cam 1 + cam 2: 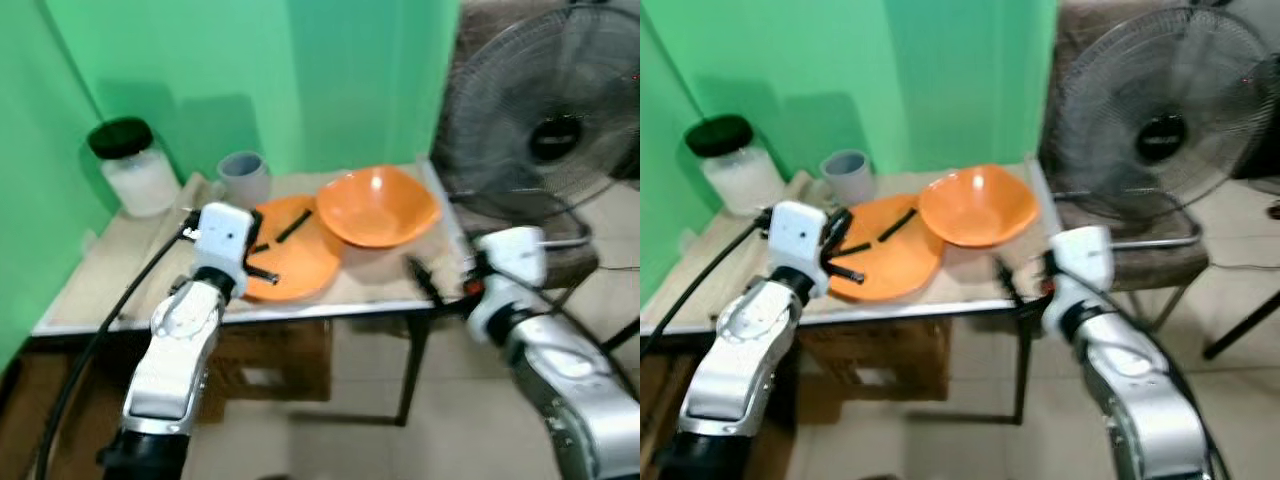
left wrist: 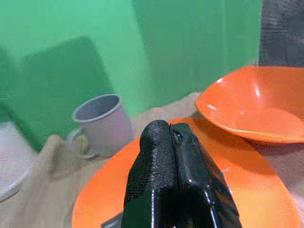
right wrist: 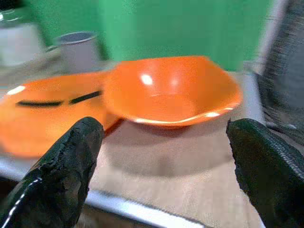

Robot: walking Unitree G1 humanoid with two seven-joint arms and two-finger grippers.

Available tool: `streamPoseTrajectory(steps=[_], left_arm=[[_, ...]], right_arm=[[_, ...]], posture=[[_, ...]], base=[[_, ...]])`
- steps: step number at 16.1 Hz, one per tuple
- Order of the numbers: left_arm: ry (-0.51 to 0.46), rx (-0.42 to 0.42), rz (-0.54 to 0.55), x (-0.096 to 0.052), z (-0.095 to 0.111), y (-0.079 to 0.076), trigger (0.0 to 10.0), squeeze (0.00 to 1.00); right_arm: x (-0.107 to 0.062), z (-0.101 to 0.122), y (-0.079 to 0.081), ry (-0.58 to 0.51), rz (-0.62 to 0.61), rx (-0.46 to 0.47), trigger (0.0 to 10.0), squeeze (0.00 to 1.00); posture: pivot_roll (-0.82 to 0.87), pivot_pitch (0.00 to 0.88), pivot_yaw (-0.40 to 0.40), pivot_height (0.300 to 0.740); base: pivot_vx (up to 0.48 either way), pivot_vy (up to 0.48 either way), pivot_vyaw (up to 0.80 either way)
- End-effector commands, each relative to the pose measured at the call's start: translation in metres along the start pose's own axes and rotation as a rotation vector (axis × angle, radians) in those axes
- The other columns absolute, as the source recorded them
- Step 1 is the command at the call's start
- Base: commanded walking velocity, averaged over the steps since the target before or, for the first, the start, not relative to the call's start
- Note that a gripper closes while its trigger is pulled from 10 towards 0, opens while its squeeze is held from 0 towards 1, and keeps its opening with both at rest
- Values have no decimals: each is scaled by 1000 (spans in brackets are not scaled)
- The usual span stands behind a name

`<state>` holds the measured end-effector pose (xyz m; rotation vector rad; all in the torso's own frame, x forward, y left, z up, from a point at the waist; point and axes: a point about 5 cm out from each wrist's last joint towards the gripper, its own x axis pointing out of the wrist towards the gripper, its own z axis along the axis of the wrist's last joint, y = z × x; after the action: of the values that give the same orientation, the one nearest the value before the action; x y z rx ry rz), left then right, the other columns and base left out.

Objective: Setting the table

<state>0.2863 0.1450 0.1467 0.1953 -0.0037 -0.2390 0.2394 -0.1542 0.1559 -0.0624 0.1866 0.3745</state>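
Right gripper (image 3: 166,161) sat at the table's (image 1: 120,290) front edge, fingers spread wide and holding nothing, lined up on the orange bowl (image 1: 380,205) near the back right corner, probably to grab it. Left gripper (image 2: 175,156) hovered over the orange plate (image 1: 300,270), fingers pressed together, empty.

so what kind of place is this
Probably a corner of a home used for eating, perhaps staged: a small table against a green wall holds an orange plate, bowl, mug and lidded jar. A standing fan sits beside it.
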Motion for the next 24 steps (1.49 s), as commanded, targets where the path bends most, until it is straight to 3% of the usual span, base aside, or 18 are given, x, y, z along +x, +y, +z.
streamPoseTrajectory(steps=[1, 4, 8, 12, 18, 24], left_arm=[[22, 8, 22, 0, 0, 5, 10000, 0], [47, -5, 46, 0, -3, 11, 10000, 0], [41, -8, 13, -4, -1, 9, 10000, 0], [38, 4, -12, -5, 0, 6, 10000, 0], [37, 36, -23, -6, 4, 7, 10000, 0], [39, 47, -66, -6, 5, 8, 10000, 0]], right_arm=[[3, -5, 2, 33, 50, 12, 10000, 0], [6, -11, 5, 54, 130, 0, 10000, 0], [6, -10, -1, 20, 48, 2, 10000, 0], [6, -9, 6, 6, 107, -9, 10000, 0], [5, -4, 6, -21, 163, 5, 10000, 0], [-6, 9, 1, -54, 263, -42, 10000, 0]], posture=[[25, 0, 71, 740], [27, 0, 74, 740], [23, 0, 85, 740], [26, 0, 90, 740], [36, 0, 90, 740], [36, 0, 94, 740]], base=[[0, 0, 0], [0, 0, 0], [333, 0, 0], [434, 0, 800], [427, 0, 0], [0, 0, 0]])
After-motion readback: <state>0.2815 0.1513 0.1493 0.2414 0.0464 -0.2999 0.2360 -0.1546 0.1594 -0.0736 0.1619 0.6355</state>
